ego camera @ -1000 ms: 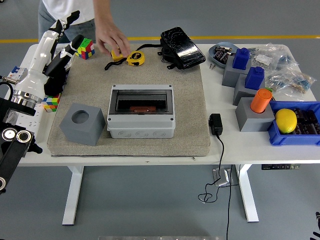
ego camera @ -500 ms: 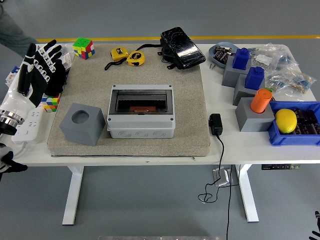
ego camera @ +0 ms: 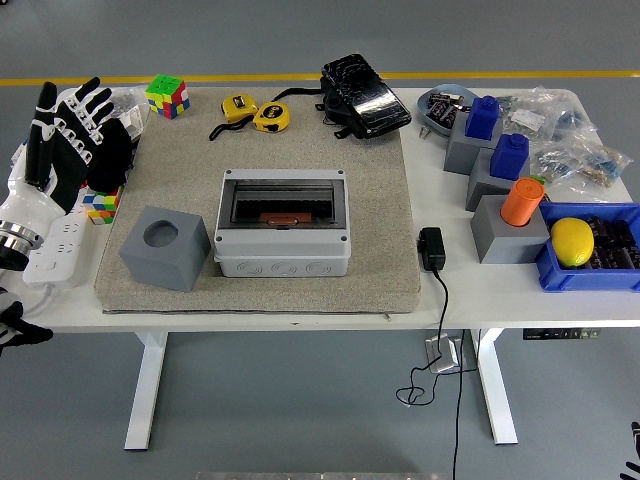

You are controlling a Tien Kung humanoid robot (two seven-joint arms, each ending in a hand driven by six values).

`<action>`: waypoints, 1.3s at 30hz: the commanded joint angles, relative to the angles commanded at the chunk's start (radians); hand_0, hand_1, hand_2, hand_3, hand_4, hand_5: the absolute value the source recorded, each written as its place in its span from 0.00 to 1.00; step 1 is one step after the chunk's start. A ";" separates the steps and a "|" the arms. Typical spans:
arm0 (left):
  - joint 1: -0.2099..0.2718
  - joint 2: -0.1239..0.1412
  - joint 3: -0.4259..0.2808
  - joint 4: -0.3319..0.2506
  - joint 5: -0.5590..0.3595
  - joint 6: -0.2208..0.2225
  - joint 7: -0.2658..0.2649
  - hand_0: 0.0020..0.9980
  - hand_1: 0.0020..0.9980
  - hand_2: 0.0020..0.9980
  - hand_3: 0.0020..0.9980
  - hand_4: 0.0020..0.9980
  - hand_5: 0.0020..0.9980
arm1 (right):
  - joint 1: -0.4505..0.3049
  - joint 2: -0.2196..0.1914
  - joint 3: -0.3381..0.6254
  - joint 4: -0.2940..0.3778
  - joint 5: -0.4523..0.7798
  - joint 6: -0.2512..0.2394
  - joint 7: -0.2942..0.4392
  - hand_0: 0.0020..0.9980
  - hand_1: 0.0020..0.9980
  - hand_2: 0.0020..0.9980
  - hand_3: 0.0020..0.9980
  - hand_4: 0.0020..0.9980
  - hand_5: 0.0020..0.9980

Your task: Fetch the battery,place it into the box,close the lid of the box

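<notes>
I am holding the black-and-white left hand (ego camera: 68, 125) spread and empty at far left; the grey lidded plastic box (ego camera: 284, 236) is sitting mid-mat; batteries (ego camera: 447, 108) are lying far right; reaching across is risking knocking the grey cube (ego camera: 165, 247).

One view only, from up at my head, looking forward and down across the white table (ego camera: 500, 300). Its near edge runs low in the picture, the floor's yellow line crosses the top. It's a wide, far-off look: the whole tabletop fits, legs too. My left hand (ego camera: 62, 140) comes in at the left edge. No second view to compare.
</notes>
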 joint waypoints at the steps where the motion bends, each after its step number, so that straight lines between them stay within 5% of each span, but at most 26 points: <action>1: 0.000 0.000 -0.002 0.000 0.001 0.001 0.001 0.95 0.95 0.91 0.91 1.00 1.00 | -0.002 0.001 0.001 0.000 0.001 0.001 0.000 0.84 0.80 0.77 0.79 1.00 1.00; 39: -0.010 -0.001 0.013 -0.001 0.006 0.034 0.012 0.92 0.92 0.90 0.90 1.00 1.00 | 0.006 0.003 0.008 0.000 0.002 -0.004 0.003 0.84 0.81 0.77 0.79 1.00 1.00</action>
